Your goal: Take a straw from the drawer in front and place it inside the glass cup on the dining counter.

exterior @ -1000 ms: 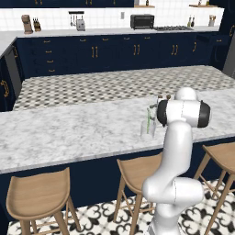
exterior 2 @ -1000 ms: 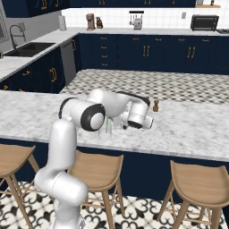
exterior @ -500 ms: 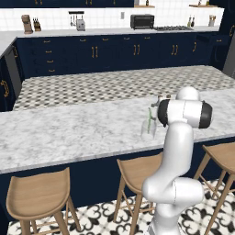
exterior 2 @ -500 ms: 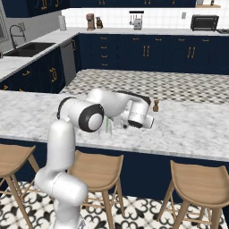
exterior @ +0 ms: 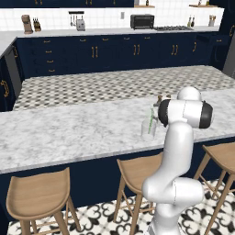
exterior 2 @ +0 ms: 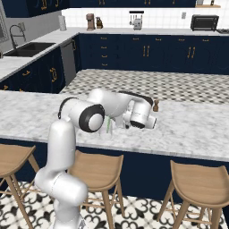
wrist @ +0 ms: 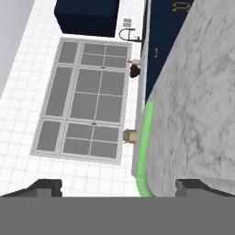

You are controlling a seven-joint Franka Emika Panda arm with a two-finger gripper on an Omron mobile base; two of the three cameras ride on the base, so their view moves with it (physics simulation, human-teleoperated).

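Observation:
The glass cup [exterior: 148, 131] stands on the dining counter [exterior: 69, 133] just left of the arm's elbow. The light-green straw [exterior: 151, 118] leans upright inside it, rising above the rim. From the right base view the cup [exterior 2: 110, 129] with the straw [exterior 2: 108, 123] sits between the elbow and the white hand [exterior 2: 139, 117]. My gripper [wrist: 118, 186] lies level over the counter and is open, its two dark fingertips [wrist: 44, 185] spread wide. In the hand view the straw [wrist: 145, 147] runs up between them, touching neither.
A small brown shaker [exterior 2: 156, 106] stands on the counter behind the hand. Tan wooden stools [exterior: 39, 197] [exterior: 140, 172] line the counter's near side. Beyond lie the patterned floor and the navy back cabinets [exterior: 114, 53], with a sink [exterior 2: 27, 47] at left.
The jaws have spread a little wider. The hand has moved a little and the straw has tipped slightly; the cup stays about where it was.

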